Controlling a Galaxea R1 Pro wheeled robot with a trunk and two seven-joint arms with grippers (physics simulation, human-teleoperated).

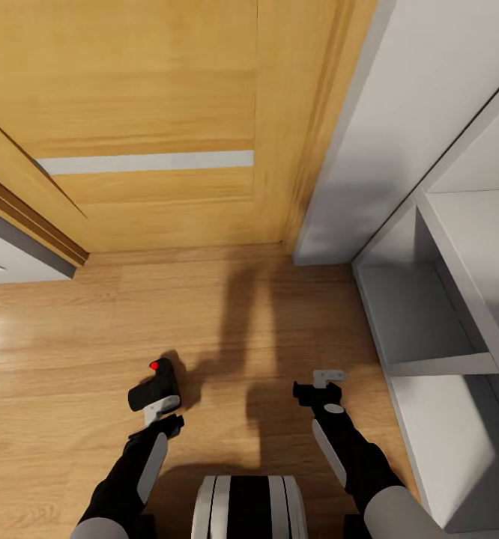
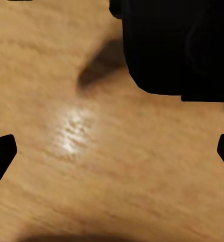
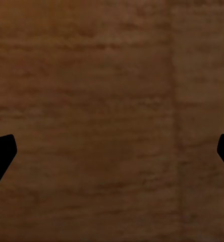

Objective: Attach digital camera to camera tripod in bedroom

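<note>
I am facing a closed wooden door [image 1: 144, 120] with a grey band across it, the wood floor [image 1: 227, 314] under both arms and a white shelf unit [image 1: 459, 299] along my right. The digital camera [image 1: 153, 388], black with its red dot on top, sits at the tip of my left end effector [image 1: 159, 408] and above the floor. In the left wrist view its dark body [image 2: 177, 45] hangs at one corner, with its shadow on the boards beneath. It does not look carried, and I judge the left end effector to be open beside it, as contact is not plainly visible and the fingertips [image 2: 1, 156] at that view's edges look set wide.

My right end effector [image 1: 321, 385] carries nothing. Its fingertips [image 3: 1, 154] stand apart at the edges of its wrist view, with shaded floor [image 3: 112, 121] between them.

As for progress, I judge that the camera is not in hand. The camera tripod is not yet before me, so what remains is to grasp the camera, drive to the tripod, line the camera up over its head and seat it there. I would call this the stage before transit, with the attachment itself not begun.
</note>
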